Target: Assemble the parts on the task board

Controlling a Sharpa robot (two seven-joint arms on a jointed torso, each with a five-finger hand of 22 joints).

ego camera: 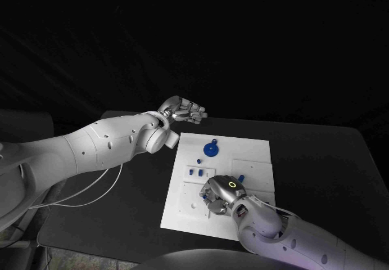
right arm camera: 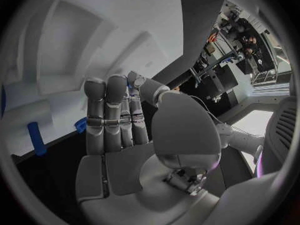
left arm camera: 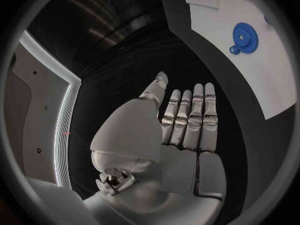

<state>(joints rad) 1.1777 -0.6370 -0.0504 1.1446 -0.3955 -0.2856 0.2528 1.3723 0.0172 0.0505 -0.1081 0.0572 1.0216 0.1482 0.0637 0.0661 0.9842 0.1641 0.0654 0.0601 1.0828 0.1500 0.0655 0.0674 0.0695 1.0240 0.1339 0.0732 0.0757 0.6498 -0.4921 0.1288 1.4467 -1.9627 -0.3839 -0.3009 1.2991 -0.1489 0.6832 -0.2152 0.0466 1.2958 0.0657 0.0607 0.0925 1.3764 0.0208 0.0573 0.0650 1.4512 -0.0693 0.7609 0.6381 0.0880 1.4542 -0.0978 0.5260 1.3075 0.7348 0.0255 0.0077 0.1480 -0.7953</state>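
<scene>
i see the white task board (ego camera: pixel 251 147) lying in the middle of the black table (ego camera: pixel 324 163). my left hand (ego camera: pixel 181 110) hovers off the board's far left corner, over bare table; in the left wrist view its fingers (left arm camera: pixel 187 120) are stretched out straight side by side with nothing in them, so it is open and empty. my right hand (ego camera: pixel 220 192) is low over the near middle of the board, fingers pointing down at it. in the right wrist view its fingers (right arm camera: pixel 112 110) sit close together and i can't tell if they pinch anything. a round blue gear (ego camera: pixel 211 149) lies on the far part of the board. several small blue parts (ego camera: pixel 194 170) stand in the middle, just beyond my right hand.
</scene>
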